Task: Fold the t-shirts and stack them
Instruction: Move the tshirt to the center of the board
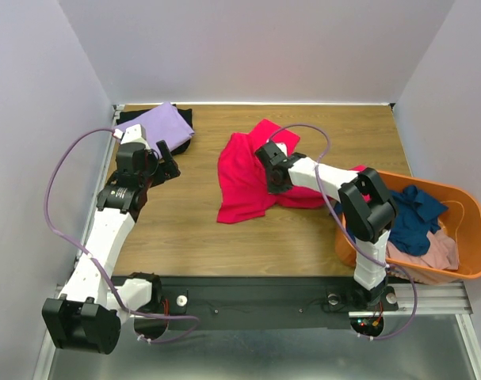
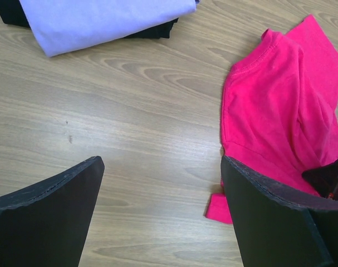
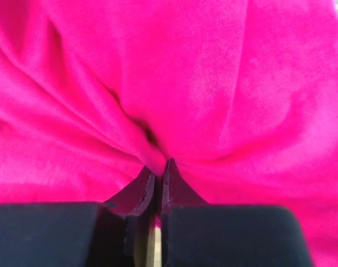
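Observation:
A crimson-pink t-shirt (image 1: 242,182) (image 2: 280,111) lies crumpled in the middle of the wooden table (image 1: 192,229). My right gripper (image 1: 273,180) (image 3: 159,167) presses down into its right part and is shut, with a small fold of the pink cloth (image 3: 157,83) pinched between its tips. A folded lavender t-shirt (image 1: 162,123) (image 2: 102,19) rests on a folded black t-shirt (image 1: 185,144) (image 2: 152,30) at the back left. My left gripper (image 1: 167,158) (image 2: 160,167) hangs open over bare wood between that stack and the pink shirt, holding nothing.
An orange tub (image 1: 479,237) stands at the right edge, holding a navy blue t-shirt (image 1: 418,218) and a dusty pink one (image 1: 434,253). White walls close the table at the back and both sides. The arm bases sit on a black rail (image 1: 248,297) at the near edge.

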### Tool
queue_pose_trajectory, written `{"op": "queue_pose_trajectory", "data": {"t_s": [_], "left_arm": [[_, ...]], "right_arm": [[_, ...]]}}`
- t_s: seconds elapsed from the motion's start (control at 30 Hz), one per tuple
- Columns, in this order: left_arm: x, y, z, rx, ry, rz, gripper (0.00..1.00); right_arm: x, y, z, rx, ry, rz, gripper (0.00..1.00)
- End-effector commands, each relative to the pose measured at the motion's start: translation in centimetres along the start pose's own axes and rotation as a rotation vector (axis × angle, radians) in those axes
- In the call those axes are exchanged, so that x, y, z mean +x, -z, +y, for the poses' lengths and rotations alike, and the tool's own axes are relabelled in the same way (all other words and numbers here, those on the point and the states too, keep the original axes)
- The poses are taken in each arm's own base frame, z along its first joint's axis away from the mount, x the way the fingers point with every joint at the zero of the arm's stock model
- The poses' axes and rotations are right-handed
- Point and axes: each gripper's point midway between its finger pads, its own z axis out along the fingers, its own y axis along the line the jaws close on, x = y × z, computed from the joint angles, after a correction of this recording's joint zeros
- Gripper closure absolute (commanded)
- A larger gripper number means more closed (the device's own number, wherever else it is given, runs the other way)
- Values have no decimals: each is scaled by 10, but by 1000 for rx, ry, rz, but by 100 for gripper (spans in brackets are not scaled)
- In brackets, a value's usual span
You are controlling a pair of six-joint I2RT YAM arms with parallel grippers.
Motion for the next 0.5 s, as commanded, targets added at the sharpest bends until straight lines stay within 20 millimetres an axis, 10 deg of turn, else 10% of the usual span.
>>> {"op": "queue_pose_trajectory", "data": {"t_s": [0.0, 0.47], "left_arm": [[-12, 7, -1, 8, -10, -50, 1], [-11, 8, -1, 12, -6, -52, 1]], "right_arm": [[-71, 57, 20, -113, -28, -164, 100], [-209, 194, 81, -296, -51, -471, 99]]}}
